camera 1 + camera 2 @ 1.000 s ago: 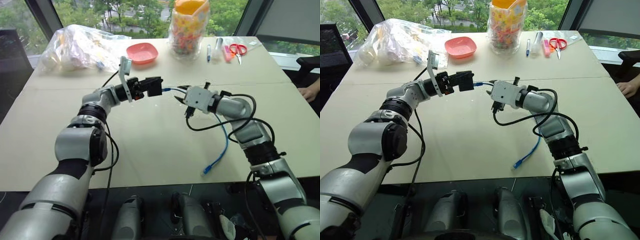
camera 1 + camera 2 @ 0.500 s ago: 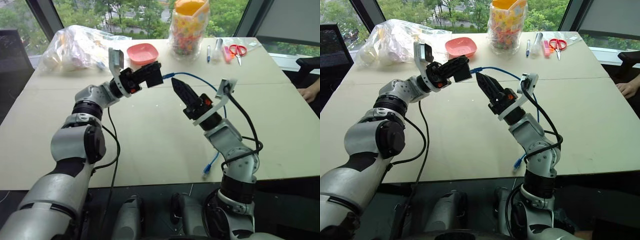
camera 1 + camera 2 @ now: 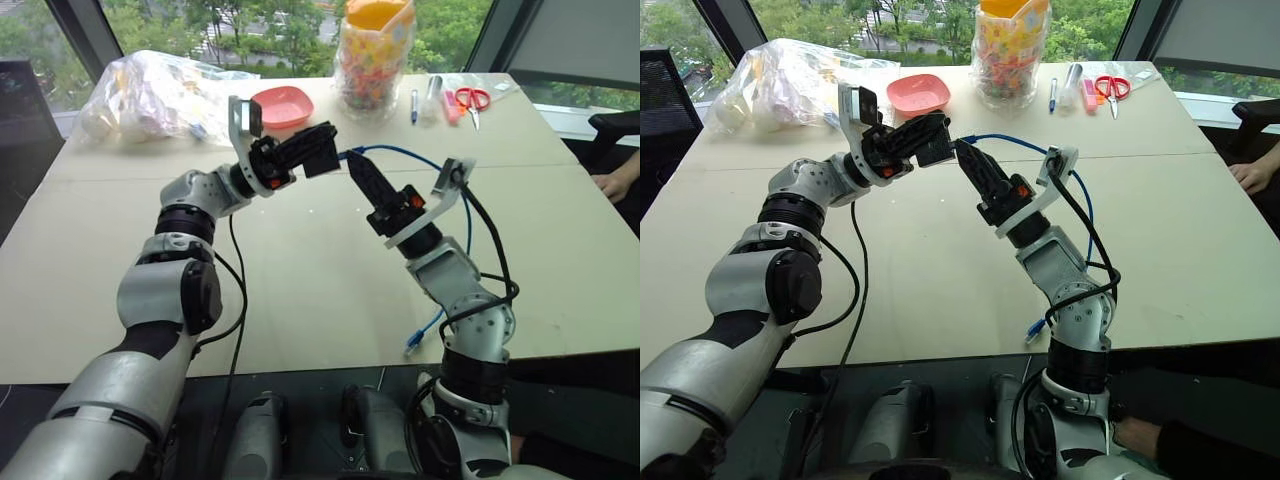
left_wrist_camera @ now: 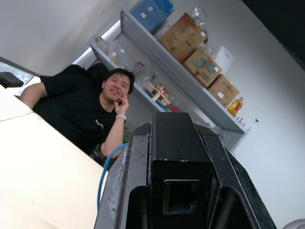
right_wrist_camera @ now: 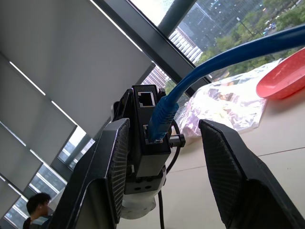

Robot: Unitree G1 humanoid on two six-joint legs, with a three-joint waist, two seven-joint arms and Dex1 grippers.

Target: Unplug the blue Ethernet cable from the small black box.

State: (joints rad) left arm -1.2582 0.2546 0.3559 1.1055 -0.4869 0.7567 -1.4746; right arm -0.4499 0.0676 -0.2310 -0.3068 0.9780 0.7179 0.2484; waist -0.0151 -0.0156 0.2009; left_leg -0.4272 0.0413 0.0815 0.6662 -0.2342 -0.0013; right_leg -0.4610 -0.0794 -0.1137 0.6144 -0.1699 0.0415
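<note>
Upper centre of the frame, above the table: the left gripper clamps the small black box, bracing it. The blue cable remains plugged in. The right gripper straddles the plug, parted, ready to pull.

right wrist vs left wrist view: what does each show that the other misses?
Right wrist view alone: the blue Ethernet cable's plug seated in one port on the small black box, a free port beside it, and the right pincer open, one finger on either side of the box without touching it, with a red bowl on the table behind. Left wrist view alone: an empty port on the box's other face and a seated person. Both share the box and the blue cable.
</note>
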